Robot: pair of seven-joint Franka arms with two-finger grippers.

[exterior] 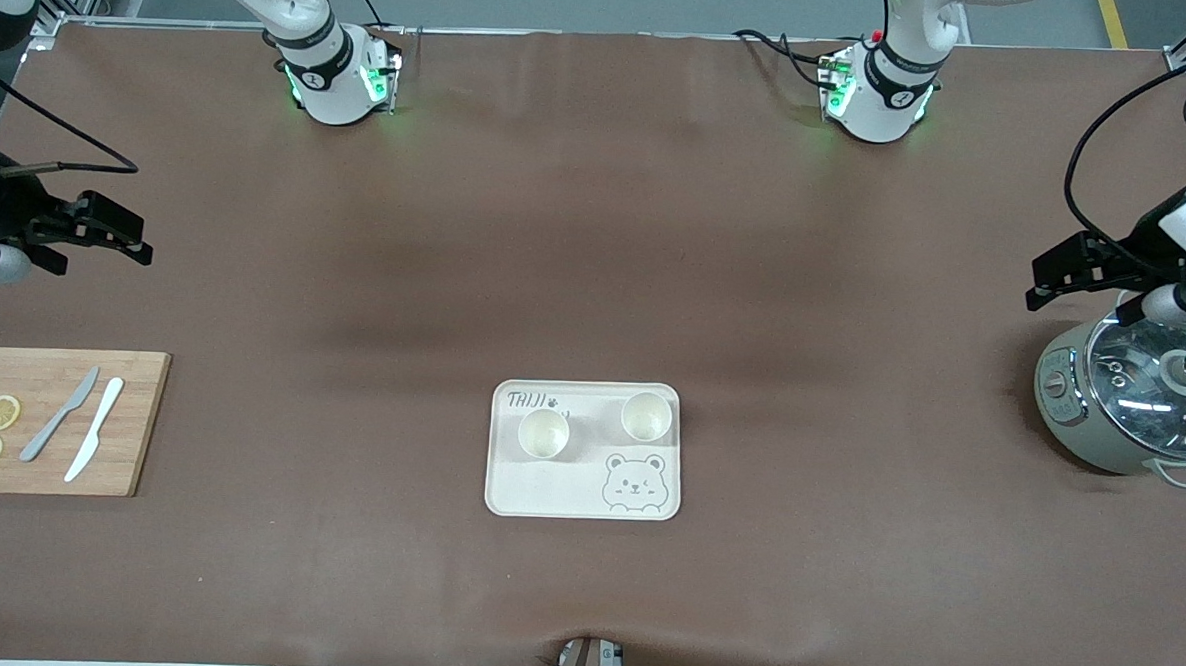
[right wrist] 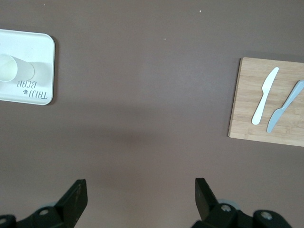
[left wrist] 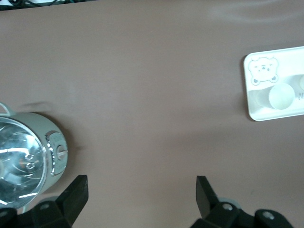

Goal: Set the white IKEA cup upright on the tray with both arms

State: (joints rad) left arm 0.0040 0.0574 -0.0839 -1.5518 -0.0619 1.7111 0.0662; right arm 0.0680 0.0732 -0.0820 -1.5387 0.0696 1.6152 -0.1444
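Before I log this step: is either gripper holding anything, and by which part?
Nothing is held. The left gripper hangs open above the pot; the right gripper hangs open over bare table.

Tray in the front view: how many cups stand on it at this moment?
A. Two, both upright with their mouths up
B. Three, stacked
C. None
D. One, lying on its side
A: the tray carries two white cups, one toward the right arm's end and one toward the left arm's end, both showing open round mouths from above, apart from each other.
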